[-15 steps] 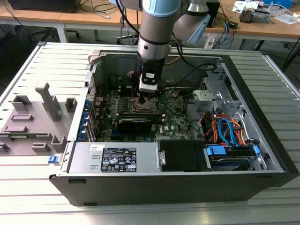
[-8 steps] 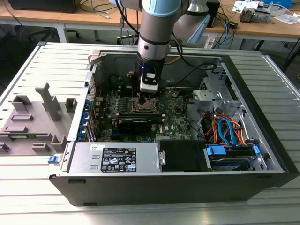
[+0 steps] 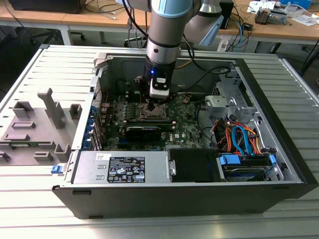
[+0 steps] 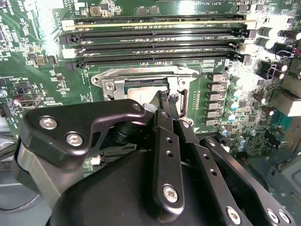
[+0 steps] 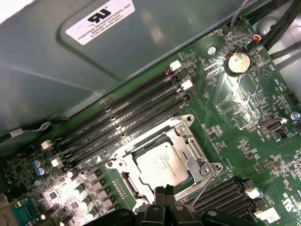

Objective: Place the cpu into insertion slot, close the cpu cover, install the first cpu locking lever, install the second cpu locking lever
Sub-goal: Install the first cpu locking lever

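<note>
Deep inside an opened computer case lying on a slatted metal table, a robot arm reaches straight down over the green motherboard, its gripper poised at the processor socket. In the first wrist view, the cpu sits squarely in the socket, its pale metal top showing through the window of the cpu cover, which appears to lie flat around it. The gripper hangs just beside the socket's edge with its two fingertips drawn narrow, pressed side by side, and nothing can be made out between them. A thin wire lever slants along the socket close to the fingertips; whether they touch it cannot be told.

The second wrist view looks past the black gripper body to the same silvery socket frame, with rows of dark memory slots running parallel beyond it. A round coin battery sits farther out on the board. In the exterior view, a labelled power supply occupies the case's near edge, and a grey moulded fixture rests on the table at the exterior view's left, well apart from the arm.
</note>
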Tool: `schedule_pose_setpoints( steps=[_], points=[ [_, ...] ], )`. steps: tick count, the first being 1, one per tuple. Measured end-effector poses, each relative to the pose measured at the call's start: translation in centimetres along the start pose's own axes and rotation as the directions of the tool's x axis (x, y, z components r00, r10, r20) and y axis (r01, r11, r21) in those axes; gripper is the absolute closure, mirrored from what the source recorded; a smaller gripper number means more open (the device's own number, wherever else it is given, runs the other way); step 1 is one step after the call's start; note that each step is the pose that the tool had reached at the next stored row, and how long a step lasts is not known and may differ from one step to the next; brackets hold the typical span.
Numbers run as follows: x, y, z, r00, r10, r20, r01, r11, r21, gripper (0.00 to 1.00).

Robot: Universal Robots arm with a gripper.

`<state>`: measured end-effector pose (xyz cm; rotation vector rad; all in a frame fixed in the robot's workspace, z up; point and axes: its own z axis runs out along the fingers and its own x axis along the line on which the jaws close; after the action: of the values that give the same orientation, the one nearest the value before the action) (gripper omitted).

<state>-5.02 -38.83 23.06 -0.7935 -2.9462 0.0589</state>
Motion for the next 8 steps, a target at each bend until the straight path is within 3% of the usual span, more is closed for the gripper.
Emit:
schedule_pose_setpoints(
  steps=[8],
  points=[
    [0.00, 0.00, 0.00, 0.9996, -0.027, 0.0014, 0.027, 0.9996, 0.0017, 0.89]
  ],
)
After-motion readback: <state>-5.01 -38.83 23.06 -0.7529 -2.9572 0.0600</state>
